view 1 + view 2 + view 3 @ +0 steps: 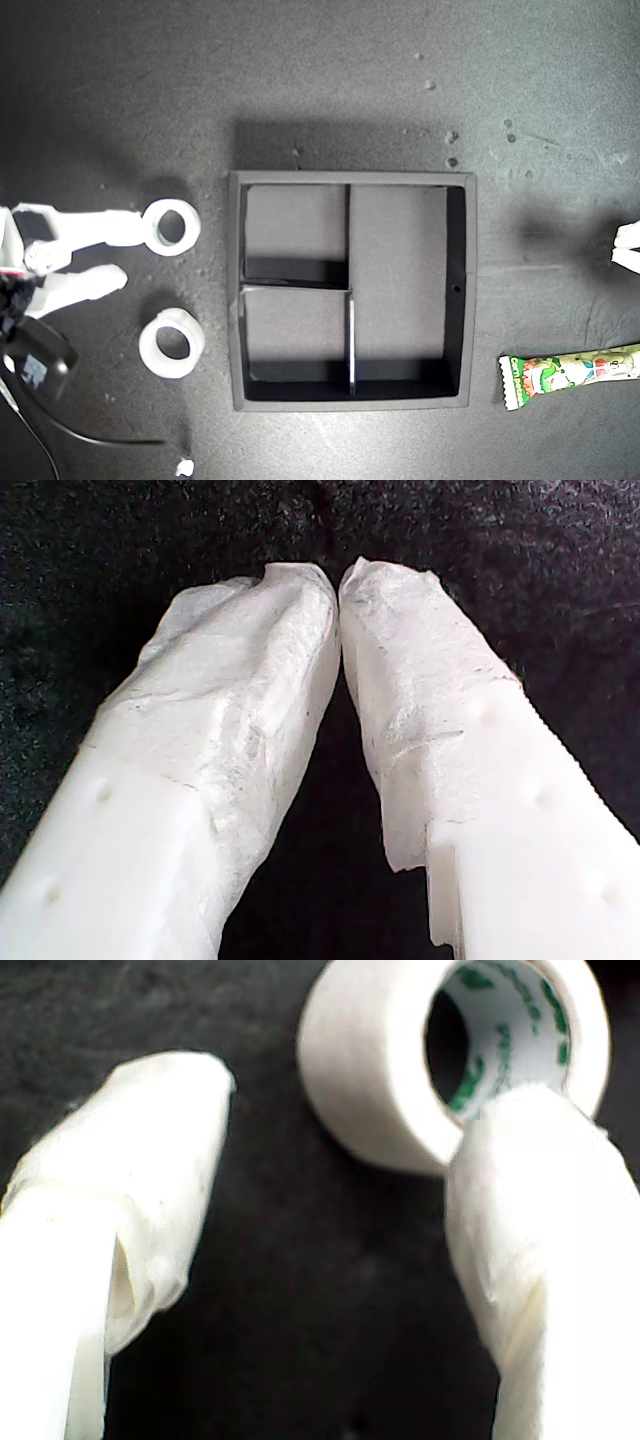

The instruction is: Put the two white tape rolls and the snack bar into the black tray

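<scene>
The second claw (133,256) is seen spread wide at the exterior view's left, one finger touching the upper tape roll (171,227); the lower tape roll (171,342) lies just beside the empty black tray (471,290). The first claw (338,585) is clenched on nothing. The snack bar (570,368) lies on the bench (330,70) by the tray's lower right in the exterior view.

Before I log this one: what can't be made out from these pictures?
- Snack bar: its far end is cut off by the exterior view's right edge.
- My first claw: only its white tips enter at the exterior view's right edge.
- Upper tape roll: blurred in the second wrist view; the green print inside is unreadable, and a finger of my second claw overlaps its rim, so contact is unclear.
</scene>
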Controlling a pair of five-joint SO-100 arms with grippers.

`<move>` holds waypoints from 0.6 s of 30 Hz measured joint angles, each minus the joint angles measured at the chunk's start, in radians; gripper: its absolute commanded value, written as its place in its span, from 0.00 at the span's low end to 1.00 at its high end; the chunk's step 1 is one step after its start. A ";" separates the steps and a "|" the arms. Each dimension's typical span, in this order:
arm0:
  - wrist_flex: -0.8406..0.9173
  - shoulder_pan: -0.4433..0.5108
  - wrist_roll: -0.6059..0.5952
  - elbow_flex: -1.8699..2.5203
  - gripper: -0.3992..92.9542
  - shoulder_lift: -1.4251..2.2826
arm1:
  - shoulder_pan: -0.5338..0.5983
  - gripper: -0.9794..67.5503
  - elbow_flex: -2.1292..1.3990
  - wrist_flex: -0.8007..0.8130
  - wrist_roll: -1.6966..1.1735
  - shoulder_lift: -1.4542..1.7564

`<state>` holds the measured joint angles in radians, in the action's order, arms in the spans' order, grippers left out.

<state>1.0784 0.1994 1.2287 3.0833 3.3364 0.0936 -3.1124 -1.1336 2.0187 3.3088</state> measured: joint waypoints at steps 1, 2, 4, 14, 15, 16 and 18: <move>-0.009 0.000 -0.003 0.000 0.15 0.000 | 0.017 0.01 0.000 0.020 0.000 0.000; -0.029 -0.002 -0.014 0.000 0.15 0.000 | 0.037 0.01 0.000 0.043 0.000 0.000; -0.052 -0.005 -0.041 -0.008 0.15 0.000 | 0.086 0.01 0.000 0.109 0.000 0.000; -0.063 -0.029 -0.184 -0.132 0.17 0.002 | 0.080 0.01 0.000 0.299 0.000 0.000; -0.063 -0.029 -0.193 -0.135 0.17 0.002 | 0.069 0.01 0.000 0.293 0.000 0.000; -0.063 -0.029 -0.201 -0.138 0.18 0.002 | 0.061 0.01 0.000 0.288 0.000 0.000; -0.063 -0.028 -0.212 -0.150 0.18 0.002 | 0.058 0.01 0.000 0.287 0.006 0.000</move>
<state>1.0155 0.1718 1.0170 2.9330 3.3379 0.1519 -3.1124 -0.8468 2.0249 3.3088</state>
